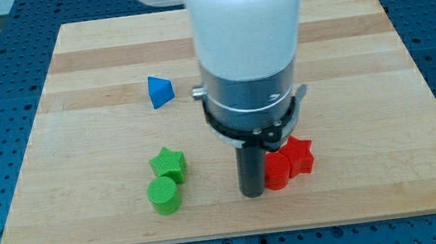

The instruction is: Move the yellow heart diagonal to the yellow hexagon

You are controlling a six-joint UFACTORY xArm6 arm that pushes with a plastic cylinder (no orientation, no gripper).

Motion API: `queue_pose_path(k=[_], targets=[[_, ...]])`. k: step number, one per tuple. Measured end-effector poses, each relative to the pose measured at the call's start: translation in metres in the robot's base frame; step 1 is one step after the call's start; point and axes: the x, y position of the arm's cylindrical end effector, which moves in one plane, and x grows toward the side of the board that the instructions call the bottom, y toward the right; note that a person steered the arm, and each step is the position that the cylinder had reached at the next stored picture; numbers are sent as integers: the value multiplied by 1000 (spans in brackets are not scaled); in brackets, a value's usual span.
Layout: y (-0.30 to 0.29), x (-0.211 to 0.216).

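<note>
No yellow heart and no yellow hexagon show in the camera view; the white and grey arm body covers the middle of the board and may hide them. My tip (pixel 252 194) rests on the board near the view's bottom, touching or almost touching the left side of a red block (pixel 276 173). A red star (pixel 299 155) sits right behind that red block, up and to the right.
A green star (pixel 168 164) and a green cylinder (pixel 163 196) stand together left of my tip. A blue triangular block (pixel 160 90) lies further up on the left. The wooden board (pixel 380 121) lies on a blue perforated table.
</note>
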Motion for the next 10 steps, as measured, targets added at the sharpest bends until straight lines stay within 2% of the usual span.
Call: queue_pose_path(k=[3,4,5,9,10], targets=[[2,-12],[2,-71],[2,-89],[3,-65],[30,-76]])
